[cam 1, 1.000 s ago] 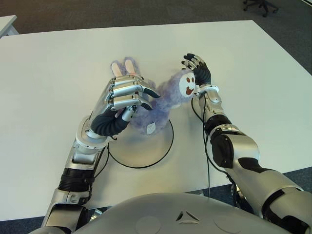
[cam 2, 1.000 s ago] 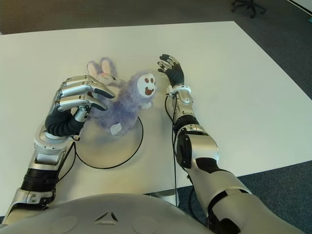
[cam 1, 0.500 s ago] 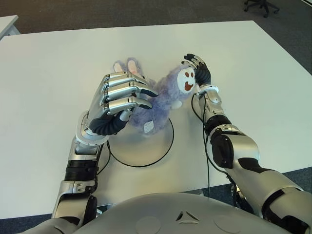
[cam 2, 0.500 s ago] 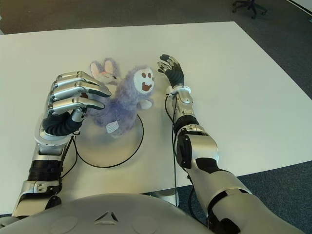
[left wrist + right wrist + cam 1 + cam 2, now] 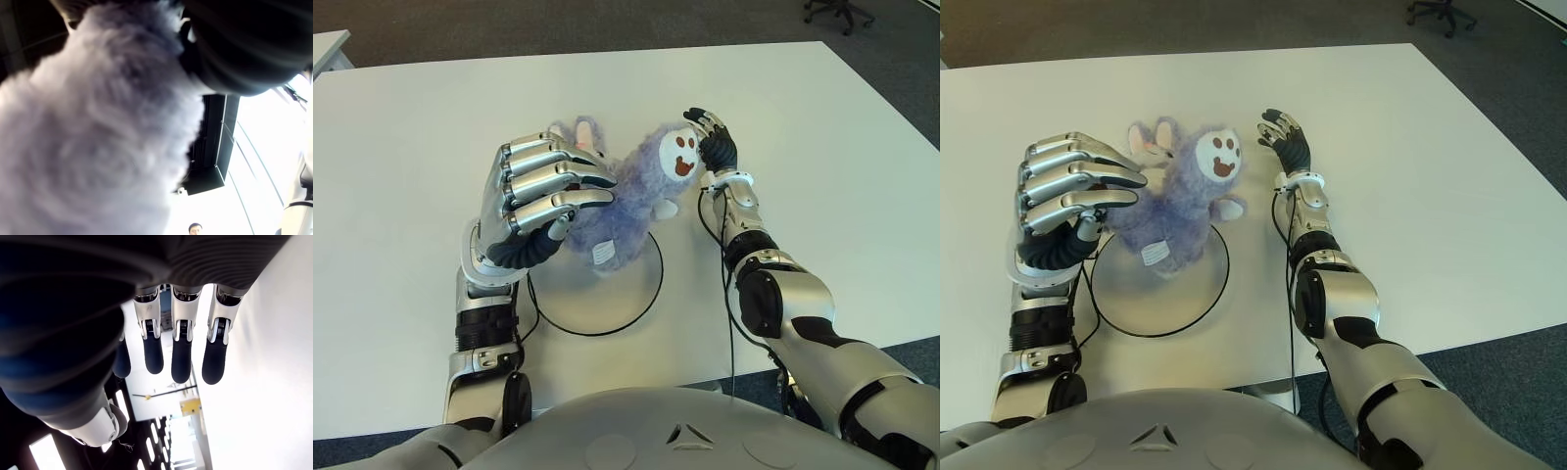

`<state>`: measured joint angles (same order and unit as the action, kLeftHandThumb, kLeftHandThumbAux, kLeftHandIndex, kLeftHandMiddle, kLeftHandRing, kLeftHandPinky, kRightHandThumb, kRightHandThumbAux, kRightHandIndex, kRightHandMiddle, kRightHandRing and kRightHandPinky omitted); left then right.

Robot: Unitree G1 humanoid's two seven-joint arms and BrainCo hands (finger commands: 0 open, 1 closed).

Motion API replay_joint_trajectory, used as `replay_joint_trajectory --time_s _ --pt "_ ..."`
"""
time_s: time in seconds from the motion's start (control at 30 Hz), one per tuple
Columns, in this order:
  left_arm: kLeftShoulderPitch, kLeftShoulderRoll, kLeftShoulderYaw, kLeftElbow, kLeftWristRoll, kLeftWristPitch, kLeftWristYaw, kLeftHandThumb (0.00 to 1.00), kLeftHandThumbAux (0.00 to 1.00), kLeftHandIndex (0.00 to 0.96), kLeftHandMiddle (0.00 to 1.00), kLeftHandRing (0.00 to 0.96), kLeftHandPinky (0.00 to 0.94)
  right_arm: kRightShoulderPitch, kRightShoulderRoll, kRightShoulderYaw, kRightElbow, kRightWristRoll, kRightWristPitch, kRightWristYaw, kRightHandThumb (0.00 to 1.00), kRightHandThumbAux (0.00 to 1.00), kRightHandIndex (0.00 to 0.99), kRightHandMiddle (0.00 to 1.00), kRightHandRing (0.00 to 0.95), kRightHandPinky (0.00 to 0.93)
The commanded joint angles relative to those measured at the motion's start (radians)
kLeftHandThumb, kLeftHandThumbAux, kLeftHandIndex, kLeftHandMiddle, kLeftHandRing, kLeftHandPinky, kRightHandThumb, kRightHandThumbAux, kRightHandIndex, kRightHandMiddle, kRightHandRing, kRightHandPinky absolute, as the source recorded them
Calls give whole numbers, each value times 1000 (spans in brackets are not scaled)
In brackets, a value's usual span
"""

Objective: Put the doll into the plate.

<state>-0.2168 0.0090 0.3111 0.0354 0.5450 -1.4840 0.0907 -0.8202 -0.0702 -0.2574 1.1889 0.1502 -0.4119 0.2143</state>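
Observation:
A fluffy purple doll (image 5: 641,196) with a white foot sole and pink-lined ears hangs over the far edge of the plate (image 5: 597,304), a flat white disc with a black rim. My left hand (image 5: 543,191) is shut on the doll's body from the left side, its metal fingers curled over the fur. Purple fur (image 5: 98,147) fills most of the left wrist view. My right hand (image 5: 713,145) shows just right of the doll's foot, palm toward it, holding nothing. Its fingers (image 5: 181,347) are spread in the right wrist view.
The white table (image 5: 822,147) stretches wide on all sides of the plate. Its near edge lies just in front of my body. An office chair (image 5: 837,12) stands on the dark floor at the back right. Another table corner (image 5: 325,47) shows at the back left.
My left hand has turned almost in place with the doll, tipping it more upright so its foot sole turns up. The right hand has stayed in place.

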Motion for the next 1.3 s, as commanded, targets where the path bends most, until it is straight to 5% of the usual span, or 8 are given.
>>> replay_joint_trajectory --time_s 0.03,0.2,0.23,0.3,0.8,1.13,1.3 --pt "-22 -58 52 25 37 -32 22 826 680 385 456 349 367 47 9 -3 26 4 29 0 512 784 226 213 241 303" --pt "-34 -98 96 41 59 -49 28 818 686 374 460 360 373 47 9 -3 26 4 30 0 512 788 228 210 240 305" --pt "-36 -105 103 43 62 -53 29 718 707 394 354 357 356 47 9 -3 26 4 30 0 496 796 226 207 239 301" --pt "-43 -122 120 49 70 -66 31 684 716 400 322 356 349 47 8 -2 25 4 30 0 487 800 224 205 237 297" --pt "-78 -138 162 77 79 -115 24 667 724 399 317 341 334 46 4 -2 26 4 31 4 496 801 230 209 237 302" --pt "-51 -86 81 83 24 -77 16 666 726 399 319 338 315 44 4 -1 27 2 33 4 509 794 231 218 246 301" --pt "-9 -16 -41 82 -62 -28 7 666 727 398 309 322 317 42 4 -2 27 4 36 4 516 784 234 225 254 312"
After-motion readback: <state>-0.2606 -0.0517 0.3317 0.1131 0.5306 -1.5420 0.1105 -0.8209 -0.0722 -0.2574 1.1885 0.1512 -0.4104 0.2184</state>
